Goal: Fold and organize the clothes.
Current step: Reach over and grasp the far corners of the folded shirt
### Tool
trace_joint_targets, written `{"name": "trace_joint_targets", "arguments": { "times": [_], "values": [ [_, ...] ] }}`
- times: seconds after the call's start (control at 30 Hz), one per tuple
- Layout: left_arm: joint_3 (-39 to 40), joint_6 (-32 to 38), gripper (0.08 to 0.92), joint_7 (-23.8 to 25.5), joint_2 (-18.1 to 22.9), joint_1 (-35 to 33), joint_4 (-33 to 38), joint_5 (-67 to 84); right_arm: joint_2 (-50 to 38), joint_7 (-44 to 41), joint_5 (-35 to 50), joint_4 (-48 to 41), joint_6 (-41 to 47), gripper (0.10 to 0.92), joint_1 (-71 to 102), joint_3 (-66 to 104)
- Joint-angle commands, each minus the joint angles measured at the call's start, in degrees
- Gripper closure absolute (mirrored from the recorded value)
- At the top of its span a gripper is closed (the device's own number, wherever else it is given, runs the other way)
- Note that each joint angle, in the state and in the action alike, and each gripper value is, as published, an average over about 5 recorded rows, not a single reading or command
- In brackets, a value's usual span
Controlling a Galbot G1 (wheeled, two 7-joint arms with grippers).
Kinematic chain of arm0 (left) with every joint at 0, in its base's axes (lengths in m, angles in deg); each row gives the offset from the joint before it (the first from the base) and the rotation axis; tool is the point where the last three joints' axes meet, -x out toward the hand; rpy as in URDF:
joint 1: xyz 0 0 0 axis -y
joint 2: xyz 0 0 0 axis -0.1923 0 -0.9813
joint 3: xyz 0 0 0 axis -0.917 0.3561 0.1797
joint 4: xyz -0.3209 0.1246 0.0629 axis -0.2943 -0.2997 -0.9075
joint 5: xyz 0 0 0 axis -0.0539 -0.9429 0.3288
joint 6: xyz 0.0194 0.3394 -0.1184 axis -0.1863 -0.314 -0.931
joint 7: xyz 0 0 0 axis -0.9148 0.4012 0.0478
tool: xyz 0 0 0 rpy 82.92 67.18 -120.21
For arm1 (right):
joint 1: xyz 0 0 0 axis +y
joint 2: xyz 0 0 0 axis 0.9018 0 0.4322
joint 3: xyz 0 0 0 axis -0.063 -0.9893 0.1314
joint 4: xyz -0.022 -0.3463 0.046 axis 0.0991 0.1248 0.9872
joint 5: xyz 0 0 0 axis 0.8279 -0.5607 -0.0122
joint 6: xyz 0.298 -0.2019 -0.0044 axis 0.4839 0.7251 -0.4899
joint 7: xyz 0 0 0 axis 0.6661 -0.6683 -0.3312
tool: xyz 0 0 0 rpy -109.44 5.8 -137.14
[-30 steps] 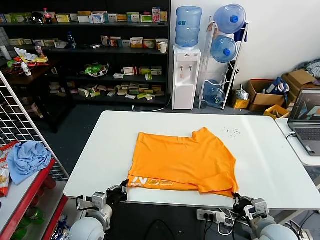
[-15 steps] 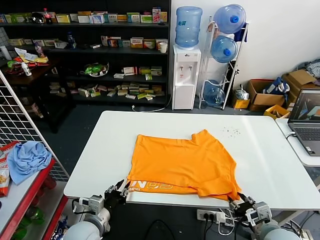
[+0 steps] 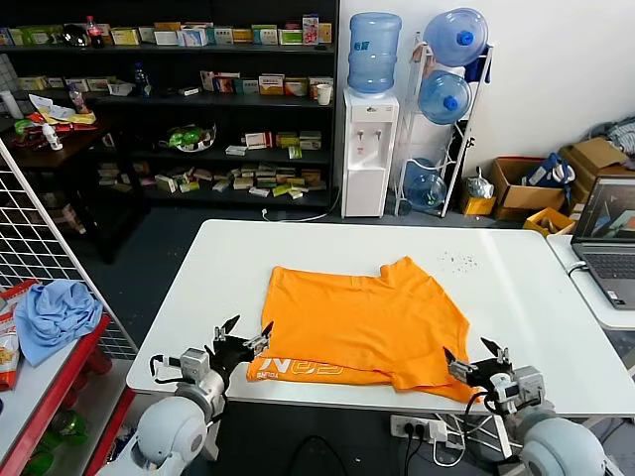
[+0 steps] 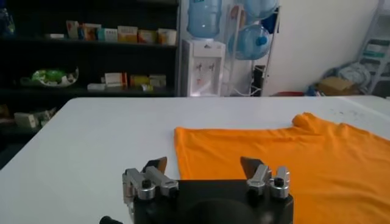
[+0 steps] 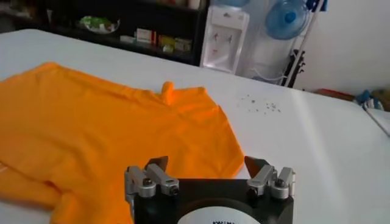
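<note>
The orange T-shirt (image 3: 362, 319) lies flat on the white table (image 3: 516, 297), its near hem folded over so the white lettering (image 3: 298, 368) shows along the front edge. My left gripper (image 3: 245, 338) is open at the shirt's near left corner, just above the table. My right gripper (image 3: 474, 359) is open at the shirt's near right corner. In the left wrist view the shirt (image 4: 292, 158) lies just beyond my open left gripper (image 4: 204, 164). In the right wrist view the shirt (image 5: 109, 134) spreads beyond my open right gripper (image 5: 207, 163).
A light blue cloth (image 3: 55, 315) lies on the red shelf at the left, beside a wire rack (image 3: 50, 228). A laptop (image 3: 607, 238) sits on a side table at the right. Shelves and a water dispenser (image 3: 369, 149) stand behind the table.
Both grippers have opened and risen above the shirt's near corners. The shirt's near edge has shifted slightly.
</note>
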Motion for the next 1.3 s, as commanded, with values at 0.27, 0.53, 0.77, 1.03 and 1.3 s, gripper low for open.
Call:
{"name": "trace_joint_targets", "arguments": {
  "times": [0.27, 0.53, 0.77, 1.03, 1.3],
  "values": [
    [11.19, -0.55, 0.177, 1.70, 9.23, 33.21, -35.72, 1.75, 5.52, -8.23, 7.56, -33.47, 2.78, 0.203, -37.62, -10.83],
    [12.28, -2.50, 0.177, 3.17, 13.79, 39.20, -46.72, 0.81, 10.82, -12.74, 3.39, -43.21, 7.72, 0.203, -43.46, -13.85],
    [11.23, -2.44, 0.177, 3.39, 14.90, 40.00, -51.92, 0.30, 14.98, -16.20, -0.48, -50.31, 7.49, 0.203, -45.73, -13.58],
    [10.52, -2.14, 0.177, 3.92, 15.08, 39.90, -54.23, -0.62, 17.50, -18.56, -2.76, -53.67, 6.83, 0.203, -46.51, -14.07],
    [9.76, -1.60, 0.186, 4.20, 14.81, 38.66, -53.06, -0.59, 19.67, -19.90, -5.64, -55.69, 4.67, 0.267, -47.62, -15.38]
  ]
}}
